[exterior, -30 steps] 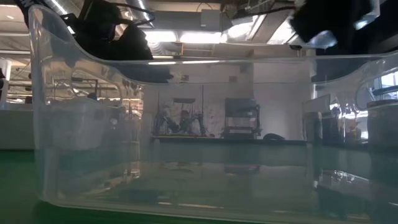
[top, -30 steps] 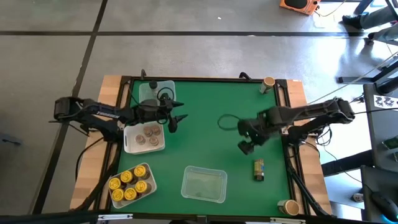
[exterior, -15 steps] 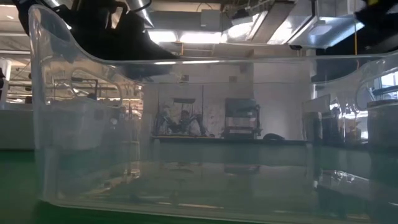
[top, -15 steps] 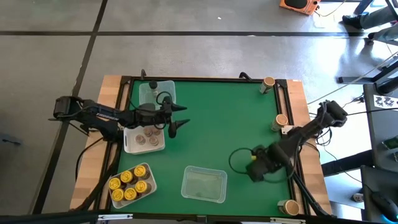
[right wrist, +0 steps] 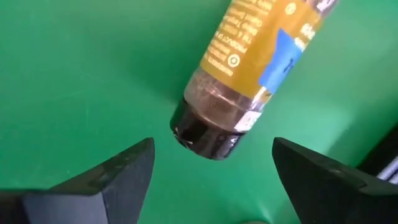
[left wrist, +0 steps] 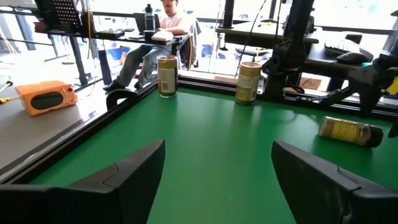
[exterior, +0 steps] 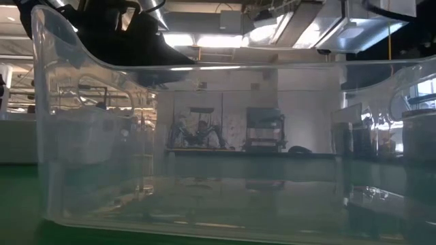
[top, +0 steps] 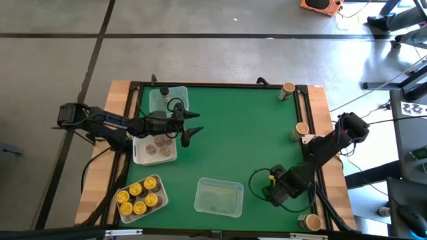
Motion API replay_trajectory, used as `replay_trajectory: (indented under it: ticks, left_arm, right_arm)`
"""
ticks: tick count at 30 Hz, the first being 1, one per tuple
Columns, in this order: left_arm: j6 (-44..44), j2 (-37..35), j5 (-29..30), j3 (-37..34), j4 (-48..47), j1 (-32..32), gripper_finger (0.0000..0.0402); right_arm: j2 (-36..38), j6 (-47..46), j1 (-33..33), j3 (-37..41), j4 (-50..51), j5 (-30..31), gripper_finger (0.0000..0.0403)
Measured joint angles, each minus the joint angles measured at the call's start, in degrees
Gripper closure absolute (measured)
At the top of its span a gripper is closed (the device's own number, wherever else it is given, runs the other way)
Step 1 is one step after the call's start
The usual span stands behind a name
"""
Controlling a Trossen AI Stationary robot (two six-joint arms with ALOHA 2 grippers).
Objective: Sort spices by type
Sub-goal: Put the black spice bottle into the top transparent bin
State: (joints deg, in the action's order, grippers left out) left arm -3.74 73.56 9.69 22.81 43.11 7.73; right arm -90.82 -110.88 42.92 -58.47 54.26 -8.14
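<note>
One spice jar (right wrist: 249,68) with a yellow label and a dark lid (right wrist: 204,134) lies on its side on the green table, near the right edge. My right gripper (right wrist: 211,171) hangs open above it, pointing down, one finger on each side of the lid end, touching nothing. In the high view this gripper (top: 275,192) hides most of the jar. My left gripper (top: 193,125) stands open and level over the table's left half, beside a white tray (top: 139,155) of brown-lidded jars (top: 159,141). The left wrist view also shows the lying jar (left wrist: 348,130).
A tray (top: 157,180) of yellow-lidded jars (top: 133,199) sits at the near left, with a clear tray (top: 218,197) near the front edge that fills the low view (exterior: 204,136). A clear tray (top: 175,100) holds one dark-lidded jar at the far left. Upright jars (top: 287,90) (top: 301,129) (top: 309,221) line the right edge.
My right gripper has swung from the middle right of the table toward the near edge and come down, rolling as it went, and now hangs over the lying jar. It has stayed open. The jar has not moved.
</note>
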Motion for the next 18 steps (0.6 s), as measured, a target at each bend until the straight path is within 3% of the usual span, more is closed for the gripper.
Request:
replay_trajectory:
  ticks: [9,18]
  left_arm:
    - [-0.2,0.0,0.1,0.0,0.1,0.1,0.0108]
    - [0.1,0.0,0.3,0.0,0.2,0.3,0.0108]
  right_arm:
    - [-0.6,-1.7,0.3,4.3,-4.6,4.1,0.0079]
    - [-1.1,-1.4,1.1,7.7,-9.8,2.3,0.0079]
